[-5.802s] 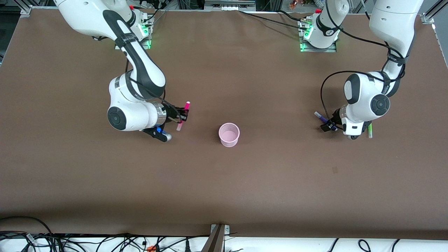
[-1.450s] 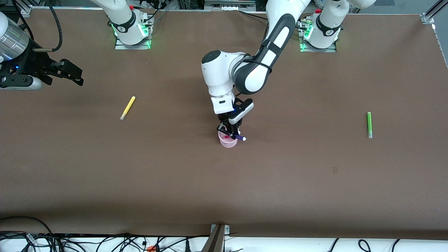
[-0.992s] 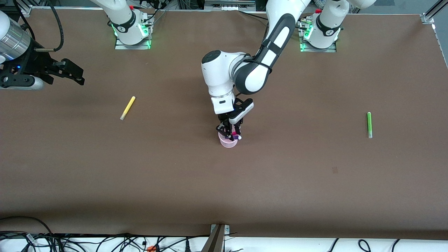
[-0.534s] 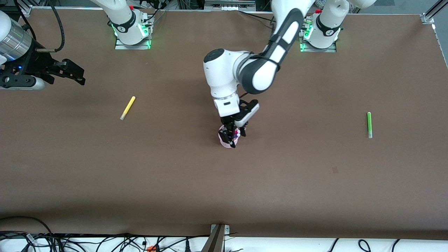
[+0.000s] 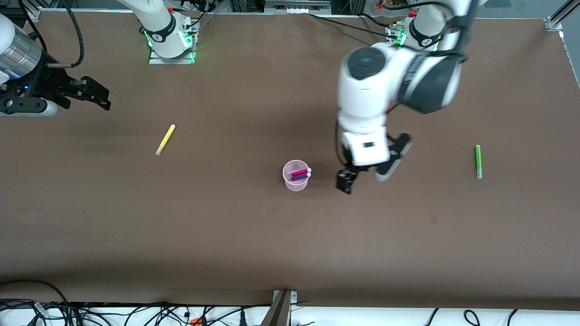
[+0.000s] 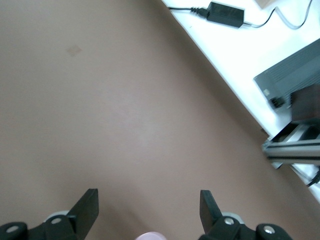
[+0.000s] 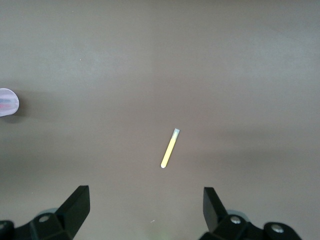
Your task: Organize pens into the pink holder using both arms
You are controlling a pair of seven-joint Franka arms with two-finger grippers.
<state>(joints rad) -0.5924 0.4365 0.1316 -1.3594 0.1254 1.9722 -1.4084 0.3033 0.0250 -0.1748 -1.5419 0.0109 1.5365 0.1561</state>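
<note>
The pink holder (image 5: 296,182) stands mid-table with the magenta pen (image 5: 300,172) and the purple pen (image 5: 301,177) lying in it. My left gripper (image 5: 348,180) is open and empty, up in the air over bare table beside the holder, toward the left arm's end. In the left wrist view the gripper (image 6: 148,212) shows the holder's rim (image 6: 150,236) at the frame edge. The yellow pen (image 5: 165,139) lies toward the right arm's end, the green pen (image 5: 477,161) toward the left arm's end. My right gripper (image 5: 100,96) waits open, high; its wrist view (image 7: 145,207) shows the yellow pen (image 7: 170,148) and the holder (image 7: 7,102).
The arm bases (image 5: 170,36) (image 5: 413,43) stand along the table edge farthest from the front camera. Cables (image 5: 136,312) lie along the nearest edge. A small dark mark (image 5: 434,220) is on the brown tabletop. The left wrist view shows a white floor with a power adapter (image 6: 226,14) past the table edge.
My left gripper let go of the purple pen into the holder, then rose and swung away toward the left arm's end. The right gripper rose and moved toward the right arm's end.
</note>
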